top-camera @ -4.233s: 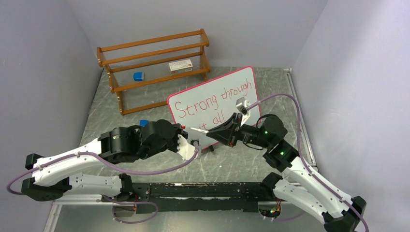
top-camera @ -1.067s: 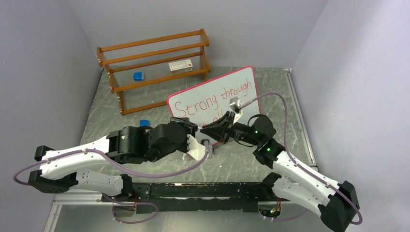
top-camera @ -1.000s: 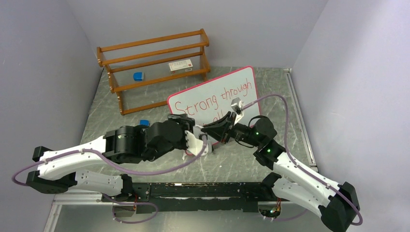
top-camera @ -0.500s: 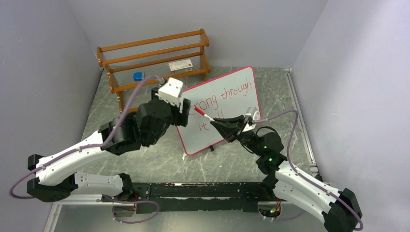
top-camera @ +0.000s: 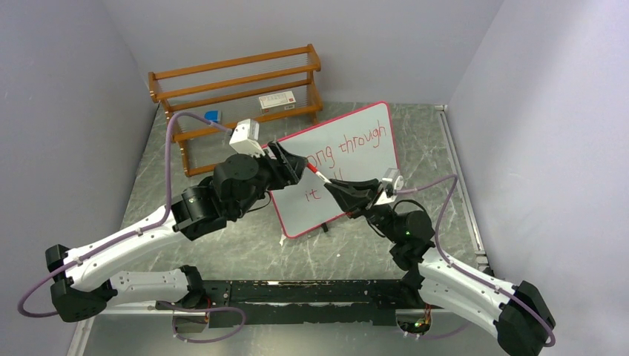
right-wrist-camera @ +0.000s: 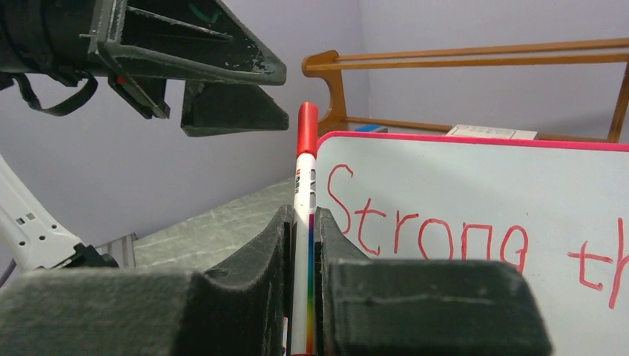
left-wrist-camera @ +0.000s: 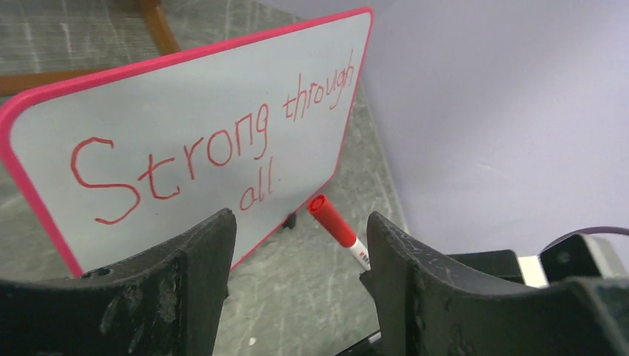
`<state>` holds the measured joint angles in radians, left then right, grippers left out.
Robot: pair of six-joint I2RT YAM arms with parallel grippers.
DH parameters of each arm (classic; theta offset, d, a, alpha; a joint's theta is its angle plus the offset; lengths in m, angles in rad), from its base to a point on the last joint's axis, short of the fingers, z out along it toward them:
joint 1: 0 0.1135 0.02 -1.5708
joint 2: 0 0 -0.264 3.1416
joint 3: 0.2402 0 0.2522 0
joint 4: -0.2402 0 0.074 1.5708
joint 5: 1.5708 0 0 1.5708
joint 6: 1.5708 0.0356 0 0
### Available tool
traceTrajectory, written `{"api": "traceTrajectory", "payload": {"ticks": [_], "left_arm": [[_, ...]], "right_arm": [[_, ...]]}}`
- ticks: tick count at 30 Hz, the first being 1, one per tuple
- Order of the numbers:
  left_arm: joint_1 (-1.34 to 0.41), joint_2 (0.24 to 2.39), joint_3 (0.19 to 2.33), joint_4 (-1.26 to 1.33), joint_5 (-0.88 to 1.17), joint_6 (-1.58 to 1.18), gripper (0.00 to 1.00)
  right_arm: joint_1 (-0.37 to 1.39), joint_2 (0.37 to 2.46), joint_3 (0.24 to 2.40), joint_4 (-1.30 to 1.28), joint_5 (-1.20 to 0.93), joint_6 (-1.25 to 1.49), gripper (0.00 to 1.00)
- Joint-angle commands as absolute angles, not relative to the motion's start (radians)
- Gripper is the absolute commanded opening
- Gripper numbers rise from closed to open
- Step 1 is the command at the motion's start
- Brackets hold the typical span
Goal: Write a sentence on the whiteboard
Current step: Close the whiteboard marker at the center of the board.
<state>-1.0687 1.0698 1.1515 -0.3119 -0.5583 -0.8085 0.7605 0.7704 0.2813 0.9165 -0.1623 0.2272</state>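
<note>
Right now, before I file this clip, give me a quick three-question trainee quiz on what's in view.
1. True or false: the left end effector is shut on the red-capped marker.
2. Which one holds the marker? A: the left end effector. B: the right end effector. C: neither.
3. Fill in: the sentence on the whiteboard starts with "____".
Key: 1 false, it is open; 2 B; 3 Strong.

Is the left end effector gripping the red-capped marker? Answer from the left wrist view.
No, the left end effector has its fingers apart and empty, while the marker sits clamped in the right end effector.
</note>
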Motion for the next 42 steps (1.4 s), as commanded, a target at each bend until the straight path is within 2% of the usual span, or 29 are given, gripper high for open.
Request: {"api": "traceTrajectory", "payload": {"ticks": [1,5,7,14,23,25,36,42], "left_arm": [[-1.053,1.072,1.131,-0.203,-0.537,-0.936,0.67],[-1.051,1.091,1.129,-0.216,-0.544,-0.988,0.65],[-1.051,1.101,1.134,-0.223,-0.542,-1.005,0.58],[-1.049,1.109,1.113,-0.225,-0.541,-1.053,0.48],[-1.049,1.094,1.072,-0.199,-0.529,-1.099,0.11],[-1.049,1.081,1.050,-0.187,-0.517,-1.130,0.06],[-1.053,1.066,0.937,-0.025,-0.316,-1.221,0.05],[-1.098,1.056,0.872,0.107,-0.283,-1.188,0.05]], "right_arm": [[0.777,0.774,0.271,1.011,-0.132,0.236,0.00],[0.795,0.787,0.283,1.004,-0.136,0.213,0.00],[0.803,0.792,0.285,1.005,-0.127,0.202,0.00],[0.835,0.801,0.289,1.032,-0.107,0.193,0.00],[0.852,0.824,0.291,1.068,-0.096,0.197,0.00],[0.854,0.830,0.287,1.086,-0.091,0.202,0.00],[0.861,0.892,0.343,1.124,-0.057,0.231,0.00],[0.862,0.946,0.398,1.122,-0.034,0.326,0.00]]}}
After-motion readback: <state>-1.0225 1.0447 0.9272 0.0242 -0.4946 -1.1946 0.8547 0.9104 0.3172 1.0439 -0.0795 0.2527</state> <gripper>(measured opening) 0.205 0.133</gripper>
